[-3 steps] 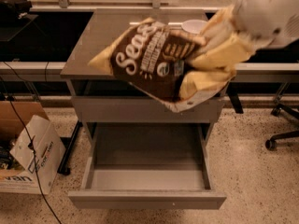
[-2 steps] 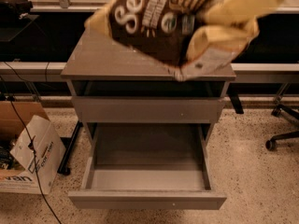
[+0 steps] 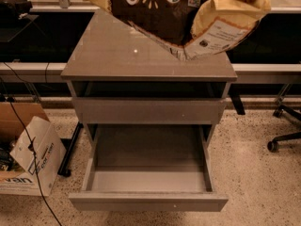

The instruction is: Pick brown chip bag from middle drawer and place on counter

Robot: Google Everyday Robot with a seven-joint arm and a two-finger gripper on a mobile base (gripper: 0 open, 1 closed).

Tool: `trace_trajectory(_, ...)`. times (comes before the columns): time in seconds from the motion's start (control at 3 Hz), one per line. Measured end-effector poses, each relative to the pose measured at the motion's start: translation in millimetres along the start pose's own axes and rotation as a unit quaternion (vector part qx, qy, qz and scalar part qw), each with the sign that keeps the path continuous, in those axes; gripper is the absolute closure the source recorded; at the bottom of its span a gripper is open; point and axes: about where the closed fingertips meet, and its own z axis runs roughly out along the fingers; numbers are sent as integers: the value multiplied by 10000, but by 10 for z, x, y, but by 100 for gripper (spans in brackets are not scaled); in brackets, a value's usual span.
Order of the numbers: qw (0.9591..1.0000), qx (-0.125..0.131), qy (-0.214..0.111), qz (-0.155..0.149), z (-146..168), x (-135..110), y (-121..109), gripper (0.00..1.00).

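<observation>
The brown chip bag hangs at the top of the camera view, above the back of the counter, with its upper part cut off by the frame edge. My gripper is shut on the bag's right side and holds it in the air. The middle drawer is pulled out at the bottom of the cabinet and its tray holds nothing.
A flat grey drawer front above the open drawer is closed. A white and brown cardboard box and a black cable stand on the speckled floor at left. An office chair base is at right.
The gripper has lifted the chip bag almost straight up. More of the counter now shows below the bag.
</observation>
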Motion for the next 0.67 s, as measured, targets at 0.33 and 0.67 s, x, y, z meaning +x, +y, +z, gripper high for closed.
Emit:
trace_trajectory(0.33,9999,-12,126,-15,290,81,-226,100)
trace_trajectory(0.67,9998,-57,123,141,639,258,-432,100)
